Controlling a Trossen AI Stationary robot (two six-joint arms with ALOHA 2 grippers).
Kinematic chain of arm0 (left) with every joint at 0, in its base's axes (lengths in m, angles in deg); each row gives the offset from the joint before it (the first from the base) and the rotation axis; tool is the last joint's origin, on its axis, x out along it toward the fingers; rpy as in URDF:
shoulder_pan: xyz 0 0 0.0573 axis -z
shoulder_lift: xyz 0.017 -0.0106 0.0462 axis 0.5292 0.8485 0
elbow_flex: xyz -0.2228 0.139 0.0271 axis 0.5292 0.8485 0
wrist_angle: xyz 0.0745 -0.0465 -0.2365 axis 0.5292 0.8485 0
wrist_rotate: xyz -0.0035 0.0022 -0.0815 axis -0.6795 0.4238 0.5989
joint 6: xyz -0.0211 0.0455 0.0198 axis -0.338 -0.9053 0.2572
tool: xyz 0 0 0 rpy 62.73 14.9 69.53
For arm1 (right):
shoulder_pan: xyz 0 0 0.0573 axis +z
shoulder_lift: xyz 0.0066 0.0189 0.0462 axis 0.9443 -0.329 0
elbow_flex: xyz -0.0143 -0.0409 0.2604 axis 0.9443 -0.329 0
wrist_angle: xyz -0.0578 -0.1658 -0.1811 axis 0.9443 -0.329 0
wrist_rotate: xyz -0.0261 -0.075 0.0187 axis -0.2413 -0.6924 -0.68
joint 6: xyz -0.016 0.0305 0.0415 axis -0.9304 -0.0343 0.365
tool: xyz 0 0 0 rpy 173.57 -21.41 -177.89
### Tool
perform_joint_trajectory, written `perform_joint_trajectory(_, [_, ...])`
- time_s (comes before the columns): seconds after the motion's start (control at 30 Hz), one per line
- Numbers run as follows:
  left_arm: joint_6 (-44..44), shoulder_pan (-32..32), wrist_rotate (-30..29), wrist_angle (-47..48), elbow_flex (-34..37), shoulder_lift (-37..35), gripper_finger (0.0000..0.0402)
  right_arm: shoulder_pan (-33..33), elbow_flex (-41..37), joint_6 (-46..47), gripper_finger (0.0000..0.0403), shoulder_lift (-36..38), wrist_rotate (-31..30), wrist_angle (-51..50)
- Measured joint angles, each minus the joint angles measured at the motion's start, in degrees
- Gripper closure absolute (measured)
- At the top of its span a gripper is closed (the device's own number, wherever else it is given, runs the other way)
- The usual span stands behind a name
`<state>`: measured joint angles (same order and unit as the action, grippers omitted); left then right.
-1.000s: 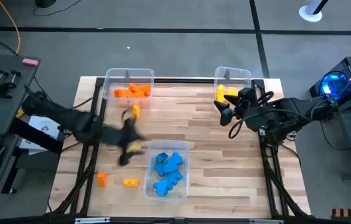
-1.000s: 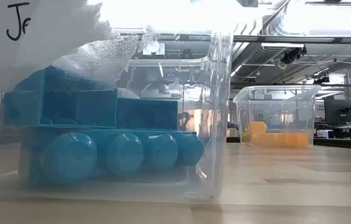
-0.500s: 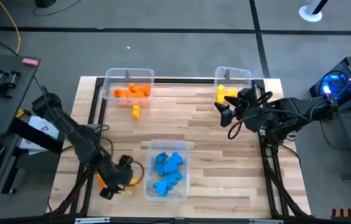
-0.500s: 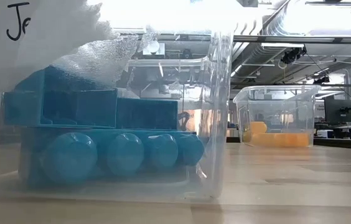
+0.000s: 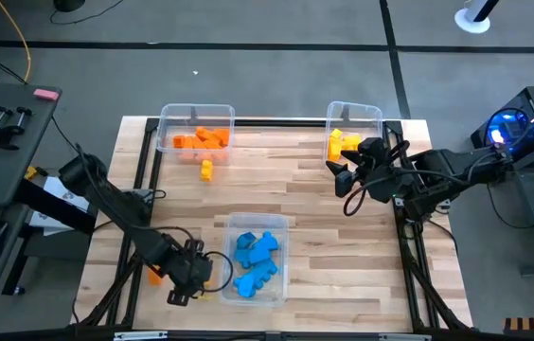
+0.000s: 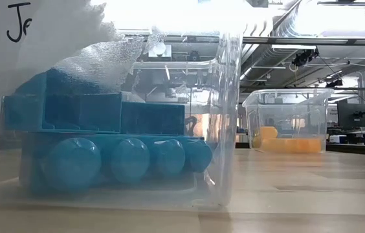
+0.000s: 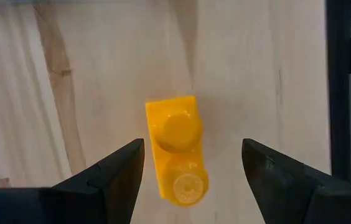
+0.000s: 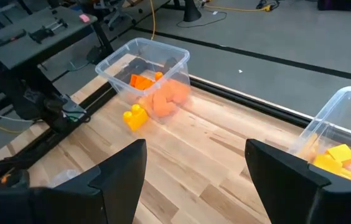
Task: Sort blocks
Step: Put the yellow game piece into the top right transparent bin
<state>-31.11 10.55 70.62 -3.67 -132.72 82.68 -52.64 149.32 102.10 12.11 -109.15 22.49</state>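
A small yellow block lies flat on the wooden table near its front left, studs up. My left gripper points down over it, open, with one finger on either side and a gap to each. The high view shows that gripper just left of the blue bin. An orange block lies beside it. Another yellow block rests in front of the orange bin. My right gripper hangs open in the air near the yellow bin.
The blue bin holds blue blocks and stands at the near edge. The orange bin and the yellow bin stand at the far edge. Bare wood lies between the bins in the table's middle.
My left gripper has swung from the table's middle toward the near edge, sunk low and tipped to point down over the yellow block. Its fingers have stayed open. The blocks have kept their places.
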Motion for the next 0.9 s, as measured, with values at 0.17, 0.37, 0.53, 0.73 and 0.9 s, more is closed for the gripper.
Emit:
perform_joint_trajectory(0.17, [1.3,0.0,0.0,-0.2,0.0,4.0,0.0148,0.0,0.0,0.0,0.0133,0.0,0.3,-0.2])
perform_joint_trajectory(0.37, [6.6,-0.8,0.0,0.2,0.0,8.4,0.0154,0.0,0.0,0.0,0.0133,0.0,0.4,-0.5])
perform_joint_trajectory(0.53, [9.5,-1.7,0.0,2.9,0.0,3.6,0.0256,0.0,0.0,-0.1,0.0133,0.0,0.8,-0.8])
perform_joint_trajectory(0.73, [13.1,-5.0,-6.2,23.5,-1.7,-13.6,0.0371,0.0,0.0,0.0,0.0133,0.0,1.5,-0.8])
perform_joint_trajectory(0.9, [12.7,-11.9,-17.1,30.5,-5.5,-27.8,0.0281,0.0,0.0,1.2,0.0133,0.0,1.5,-0.8])
